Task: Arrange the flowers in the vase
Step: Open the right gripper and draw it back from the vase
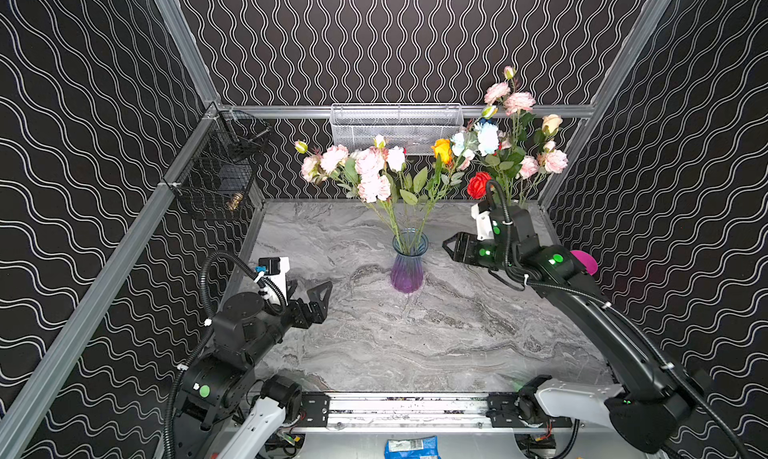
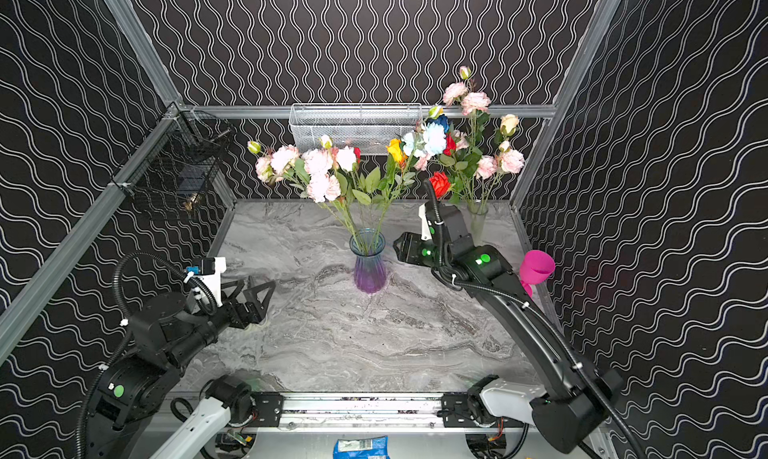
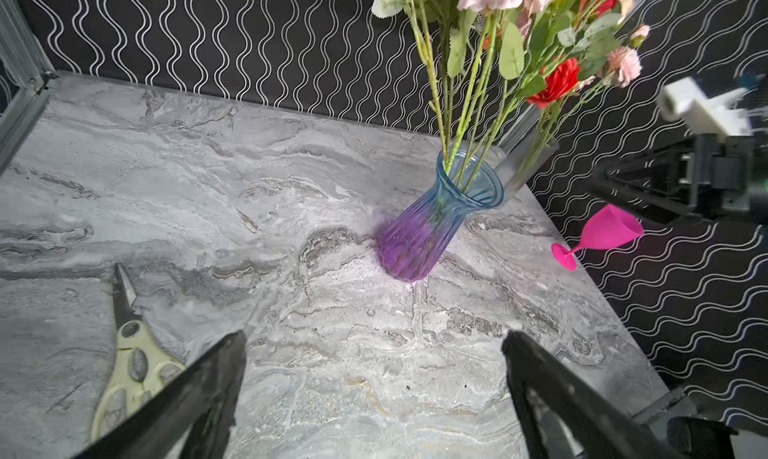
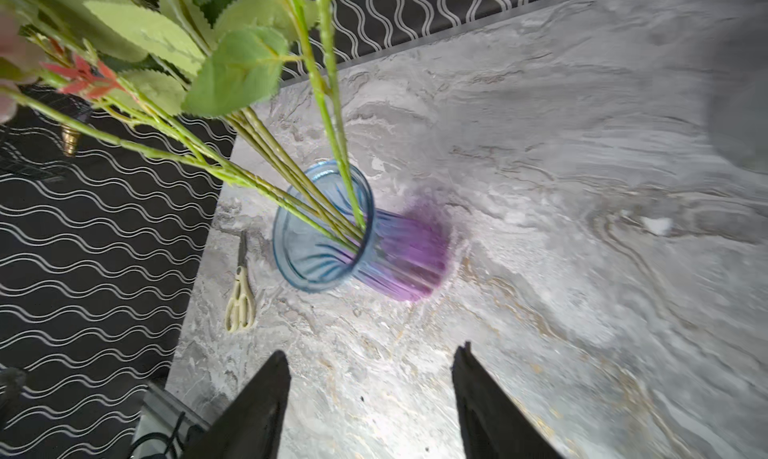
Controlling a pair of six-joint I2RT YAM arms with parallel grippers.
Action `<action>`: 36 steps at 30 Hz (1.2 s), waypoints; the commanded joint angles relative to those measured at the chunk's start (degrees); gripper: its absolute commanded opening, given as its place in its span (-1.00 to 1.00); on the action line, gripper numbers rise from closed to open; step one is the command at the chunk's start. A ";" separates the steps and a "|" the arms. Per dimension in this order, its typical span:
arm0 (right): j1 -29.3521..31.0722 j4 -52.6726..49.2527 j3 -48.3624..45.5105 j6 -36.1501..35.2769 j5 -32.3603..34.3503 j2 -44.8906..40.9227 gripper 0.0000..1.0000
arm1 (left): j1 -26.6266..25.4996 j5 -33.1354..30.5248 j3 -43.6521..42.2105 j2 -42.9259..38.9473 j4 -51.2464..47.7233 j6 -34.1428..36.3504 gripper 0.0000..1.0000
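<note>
A blue-to-purple ribbed glass vase (image 1: 409, 265) (image 2: 369, 265) (image 3: 432, 224) (image 4: 332, 236) stands mid-table. Several of the flowers (image 1: 370, 166) (image 2: 320, 166) stand in it: pink sprays, a white bloom and an orange rose (image 1: 441, 149); their green stems (image 4: 291, 174) lean on its rim. More flowers (image 1: 515, 103) (image 2: 473, 101), pink, pale-blue and a red rose (image 1: 478, 184), stand in a clear holder (image 2: 477, 220) at the back right. My right gripper (image 1: 451, 245) (image 2: 399, 245) (image 4: 372, 351) hangs open and empty just right of the vase. My left gripper (image 1: 324, 290) (image 2: 253, 288) (image 3: 374, 336) is wide open, raised at the left.
Cream-handled scissors (image 3: 133, 353) (image 4: 241, 299) lie on the marble table (image 1: 415, 344) by the left gripper. A pink goblet (image 2: 536, 267) (image 3: 602, 232) stands at the right edge. A black wire basket (image 1: 220, 166) and a white mesh basket (image 1: 395, 126) hang on the walls.
</note>
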 commanded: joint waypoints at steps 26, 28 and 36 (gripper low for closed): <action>1.76 57.90 -38.43 -23.37 26.52 -11.66 0.99 | 0.33 -16.95 -39.55 26.79 79.14 20.19 0.98; 1.27 65.45 -42.97 -27.68 28.42 -11.51 0.99 | 0.36 -24.53 -40.87 30.88 85.10 28.38 0.97; -5.63 71.64 -45.92 -34.74 26.59 -5.41 0.98 | 12.64 -13.44 -40.66 52.61 102.76 30.39 0.97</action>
